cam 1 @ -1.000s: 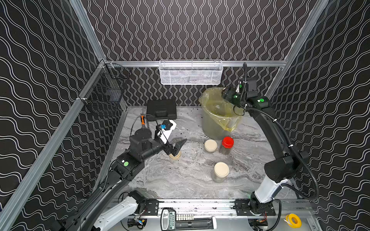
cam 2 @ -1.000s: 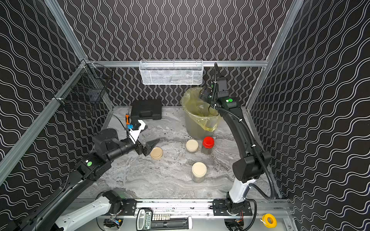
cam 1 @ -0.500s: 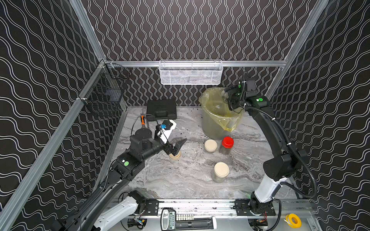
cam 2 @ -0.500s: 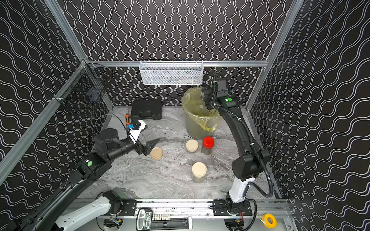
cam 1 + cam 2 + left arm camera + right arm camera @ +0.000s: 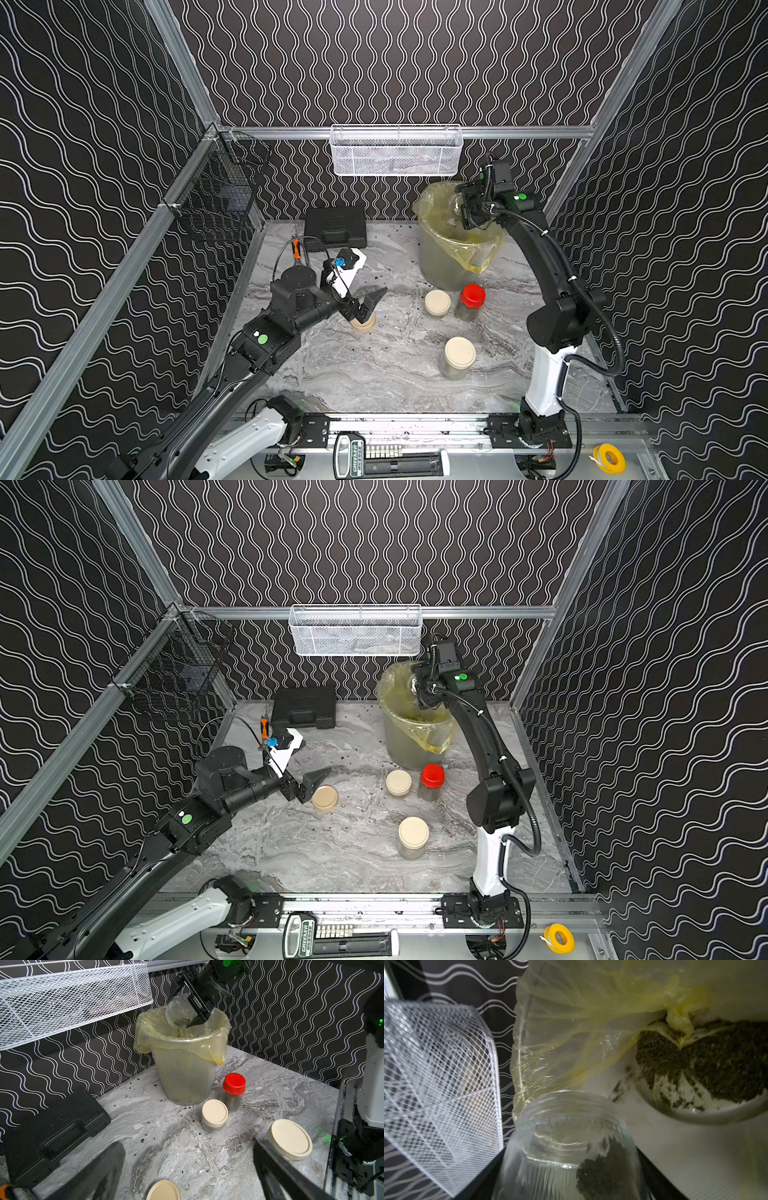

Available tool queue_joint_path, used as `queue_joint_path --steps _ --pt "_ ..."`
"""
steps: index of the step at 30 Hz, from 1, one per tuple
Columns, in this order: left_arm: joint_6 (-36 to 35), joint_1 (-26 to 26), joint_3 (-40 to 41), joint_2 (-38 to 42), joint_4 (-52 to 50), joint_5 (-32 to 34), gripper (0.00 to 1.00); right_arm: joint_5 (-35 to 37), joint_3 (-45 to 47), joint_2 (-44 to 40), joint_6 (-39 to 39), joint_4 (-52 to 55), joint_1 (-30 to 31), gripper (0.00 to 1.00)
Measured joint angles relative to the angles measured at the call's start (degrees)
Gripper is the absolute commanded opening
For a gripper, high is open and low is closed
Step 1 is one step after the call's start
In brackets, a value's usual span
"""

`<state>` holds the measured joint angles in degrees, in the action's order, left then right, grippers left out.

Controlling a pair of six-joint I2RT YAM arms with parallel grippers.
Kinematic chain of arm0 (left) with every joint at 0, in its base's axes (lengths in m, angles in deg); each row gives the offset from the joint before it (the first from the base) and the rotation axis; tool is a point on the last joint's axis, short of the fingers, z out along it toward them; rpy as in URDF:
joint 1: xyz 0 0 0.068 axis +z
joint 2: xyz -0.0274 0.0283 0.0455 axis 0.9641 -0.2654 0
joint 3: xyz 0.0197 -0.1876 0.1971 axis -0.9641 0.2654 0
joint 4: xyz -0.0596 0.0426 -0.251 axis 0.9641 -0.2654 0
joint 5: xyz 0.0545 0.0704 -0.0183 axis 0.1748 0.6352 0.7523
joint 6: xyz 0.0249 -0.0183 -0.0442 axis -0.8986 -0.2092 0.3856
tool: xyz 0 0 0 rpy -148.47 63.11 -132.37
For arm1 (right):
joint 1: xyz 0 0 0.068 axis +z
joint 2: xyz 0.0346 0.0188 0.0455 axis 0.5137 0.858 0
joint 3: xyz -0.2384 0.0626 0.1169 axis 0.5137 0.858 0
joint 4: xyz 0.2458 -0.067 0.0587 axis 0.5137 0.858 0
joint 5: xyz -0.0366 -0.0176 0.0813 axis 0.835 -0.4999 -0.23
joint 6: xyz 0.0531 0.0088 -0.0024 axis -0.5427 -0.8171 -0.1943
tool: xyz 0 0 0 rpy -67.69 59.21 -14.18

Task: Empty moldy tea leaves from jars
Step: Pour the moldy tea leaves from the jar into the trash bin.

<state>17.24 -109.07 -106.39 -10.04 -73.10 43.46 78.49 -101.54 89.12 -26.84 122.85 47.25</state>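
Your right hand (image 5: 194, 1016) clamps an uncapped clear glass jar (image 5: 178, 1009), tipped over the yellow-bagged mesh bin (image 5: 180, 1040).
Some dark flaky tea leaves (image 5: 604, 1176) sit inside it; a red-lidded jar (image 5: 471, 301) and two cream-lidded jars (image 5: 458, 357) wait unopened on the bench (image 5: 374, 374); your left hand (image 5: 309, 785) gapes empty.

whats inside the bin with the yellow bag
A pile of dark tea leaves at the bottom of the bag lining the bin. Bag folds cover part of the pile; anything under it is hidden. An open jar is tipped above it.
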Motion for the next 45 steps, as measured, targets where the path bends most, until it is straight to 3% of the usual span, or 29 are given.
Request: queue_joint_path --steps 4,9,15,17,26,35,45 --pt "0.00 0.00 0.00 -0.39 -0.13 0.00 0.99 1.18 0.74 0.13 17.94 -1.62 0.07 0.00" --pt "0.00 0.00 -0.11 -0.94 -0.33 -0.04 0.99 3.56 1.92 -1.95 45.79 -2.36 0.31 0.06" --pt "0.02 0.00 -0.11 -1.01 -0.31 -0.07 0.99 8.41 -4.74 0.42 70.69 3.08 0.85 0.00" --pt "0.02 -0.02 -0.11 -1.11 -0.28 -0.07 0.99 10.51 -7.52 2.62 75.73 4.81 0.79 0.00" --pt "0.02 -0.04 -0.09 -1.40 -0.22 -0.22 0.99 18.62 -3.87 2.51 96.94 10.27 2.93 0.00" --pt "0.02 -0.07 0.44 -1.20 0.35 -0.28 0.99 19.23 -2.21 1.79 122.51 11.85 5.46 0.00" --pt "0.20 -0.17 0.81 -1.20 0.85 -1.53 0.99 21.99 -3.04 2.89 137.22 11.13 5.44 0.00"
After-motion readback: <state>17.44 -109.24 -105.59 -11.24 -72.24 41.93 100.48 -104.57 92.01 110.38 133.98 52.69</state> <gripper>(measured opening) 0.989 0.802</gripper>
